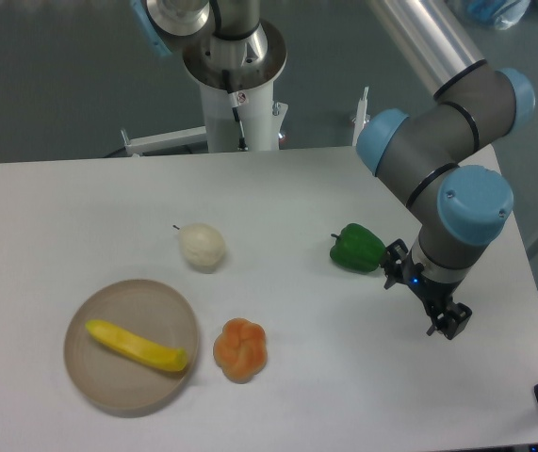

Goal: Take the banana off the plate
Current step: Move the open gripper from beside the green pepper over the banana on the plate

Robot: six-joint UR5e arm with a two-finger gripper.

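Fingers (448, 321) hang low at your right, gap unreadable, holding nothing.
You have one banana (137, 346) on one plate (108, 400), well apart from them on the counter (306, 367).

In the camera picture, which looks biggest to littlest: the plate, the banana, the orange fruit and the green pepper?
1. plate, clearly the biggest.
2. banana, long but slim.
3. orange fruit and green pepper look about alike; the pepper lies farther from the camera, so I won't rank them.
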